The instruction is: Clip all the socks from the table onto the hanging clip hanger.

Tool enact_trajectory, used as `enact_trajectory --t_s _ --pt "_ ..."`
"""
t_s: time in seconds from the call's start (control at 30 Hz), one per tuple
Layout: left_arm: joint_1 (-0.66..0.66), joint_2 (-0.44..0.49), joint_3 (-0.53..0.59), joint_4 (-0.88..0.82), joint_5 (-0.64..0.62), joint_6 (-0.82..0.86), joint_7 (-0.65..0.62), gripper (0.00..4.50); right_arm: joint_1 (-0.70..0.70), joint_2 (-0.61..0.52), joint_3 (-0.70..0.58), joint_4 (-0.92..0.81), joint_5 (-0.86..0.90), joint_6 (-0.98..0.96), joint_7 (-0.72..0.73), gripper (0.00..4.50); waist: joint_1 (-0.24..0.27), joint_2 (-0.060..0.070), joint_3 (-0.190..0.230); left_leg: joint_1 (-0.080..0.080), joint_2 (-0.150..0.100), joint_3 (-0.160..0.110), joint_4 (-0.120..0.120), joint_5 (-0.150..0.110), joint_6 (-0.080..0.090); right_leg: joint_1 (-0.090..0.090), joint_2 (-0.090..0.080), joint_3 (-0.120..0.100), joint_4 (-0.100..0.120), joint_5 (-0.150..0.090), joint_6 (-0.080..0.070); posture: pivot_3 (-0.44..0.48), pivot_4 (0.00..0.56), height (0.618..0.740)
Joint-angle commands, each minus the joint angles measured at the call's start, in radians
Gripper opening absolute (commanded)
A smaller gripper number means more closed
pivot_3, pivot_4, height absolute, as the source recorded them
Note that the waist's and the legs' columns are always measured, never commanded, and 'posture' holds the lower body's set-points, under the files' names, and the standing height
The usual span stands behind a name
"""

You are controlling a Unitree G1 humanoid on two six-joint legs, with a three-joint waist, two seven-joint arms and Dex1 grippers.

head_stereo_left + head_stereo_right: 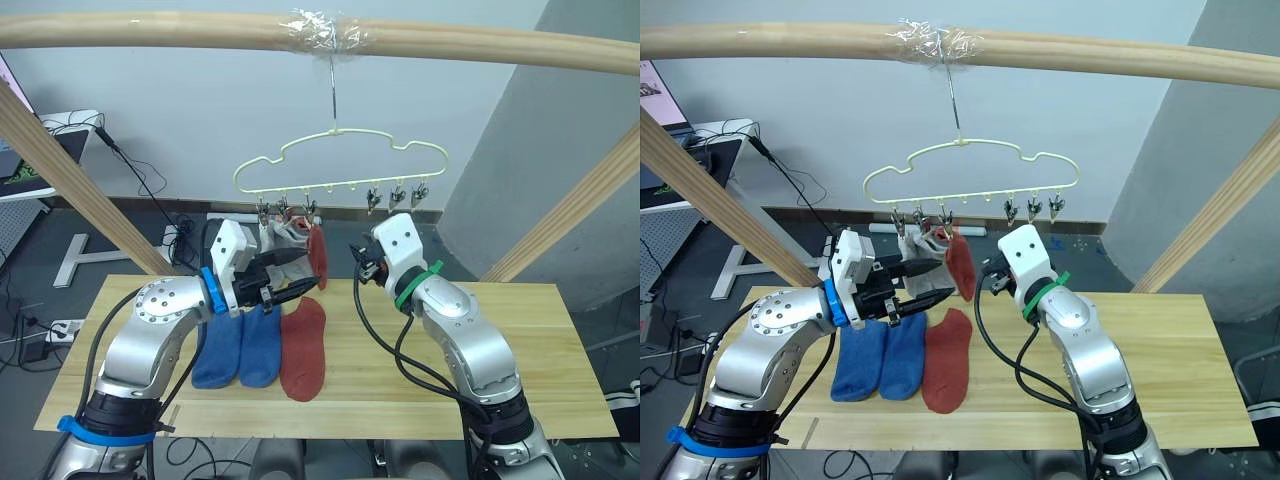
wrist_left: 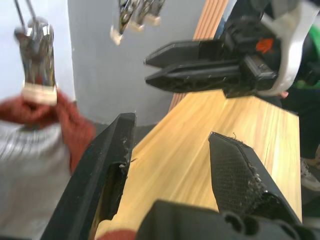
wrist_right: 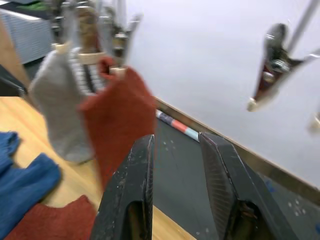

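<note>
A: Where are the soft knit socks seen?
B: Two blue [image 1: 240, 348] and one rust-red [image 1: 303, 347] lie on the light plank table [image 1: 520, 350]; others hang clipped (left end) on the pale wire hanger [image 1: 340, 165].
A: And the grippers?
B: Left gripper [image 1: 927, 283] and right gripper [image 3: 177, 150] are both held parted, nothing gripped

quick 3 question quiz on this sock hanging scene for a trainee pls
1. How many socks still lie on the table?
2. True or false: the left hand is shut on a sock.
3. Which sock hangs nearest the clip hanger's free clips: A grey, B rust-red, C blue?

Key
1. Three: two blue socks and one rust-red sock.
2. False; it is open and holds nothing, as is the right hand.
3. B, the hanging rust-red sock, beside the grey socks.
</note>
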Motion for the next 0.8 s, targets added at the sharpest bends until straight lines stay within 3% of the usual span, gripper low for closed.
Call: enact_trajectory --t_s 0.03,0.4,0.8 --pt "-0.017 -0.008 -0.001 -0.02 -0.007 -0.018 -0.004 2.68 -0.042 0.03 -0.044 -0.016 0.01 -0.004 -0.05 1.43 0.0 0.0 0.0 0.0 0.0 0.0 0.0 0.0 0.0 0.0 0.0 0.0 0.0 0.0 0.0 0.013 0.22 0.705" --pt "-0.014 -0.017 -0.013 0.031 0.013 -0.072 -0.02 2.68 -0.155 0.056 -0.088 0.083 0.012 -0.039 -0.112 1.43 -0.001 0.0 0.0 0.0 0.0 0.001 0.0 0.0 0.0 -0.001 0.0 0.0 0.0 0.0 0.0 0.019 0.212 0.705" --pt "-0.01 -0.025 -0.015 0.035 0.02 -0.082 -0.019 2.68 -0.187 0.063 -0.094 0.108 0.024 -0.058 -0.115 1.43 0.0 0.0 0.0 0.0 0.0 0.001 0.0 0.0 0.0 -0.001 0.0 0.0 0.0 0.0 0.0 0.022 0.209 0.705"
